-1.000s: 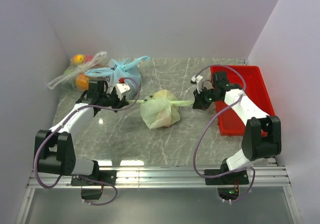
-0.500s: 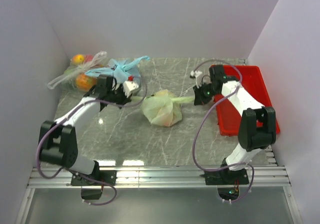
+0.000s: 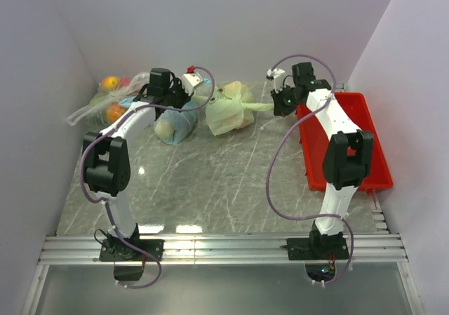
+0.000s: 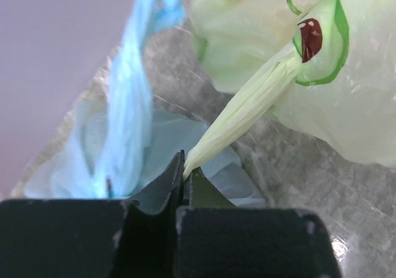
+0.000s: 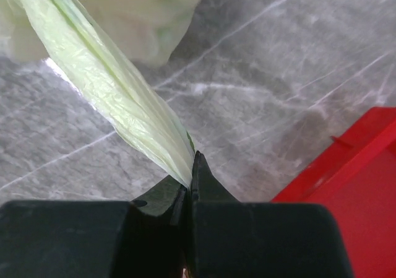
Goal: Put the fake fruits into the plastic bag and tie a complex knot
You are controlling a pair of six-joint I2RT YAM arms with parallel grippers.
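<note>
- Top external: plastic bag (image 3: pixel 228 110) sits at the back of the table (image 3: pixel 210 182), between the two arms and just beside a light blue bag (image 3: pixel 175 125). Can't tell whether they touch, or whether the green one is resting or lifted.
- Left tool (image 4: pixel 185 174): pressed together, pinching the tip of the left handle (image 4: pixel 247 108), which is twisted into a thin rope.
- Right tool (image 5: pixel 190 180): pressed together too, pinching the end of the right handle (image 5: pixel 117 98), which is also rolled tight.
- Why held this way: each handle runs straight from bag mouth to tool, so the pull looks outward on both sides. My read is a shared move, both arms taking the bag by its handles to the back of the table.
- Fake fruits: none visible individually. The bag bulges, so I judge they're inside and loading is done.
- Knot: the crossing at the mouth isn't resolved in any view, so I can't say how many throws are in.
- Gripping at the very tips leaves maximum free length for another wrap, but little margin against slip.
- Risk: thin film may tear, or a handle may pull out.
- Red tray (image 3: pixel 354 129) on the right and clear bag of fruit (image 3: pixel 105 104) at back left aren't involved.
</note>
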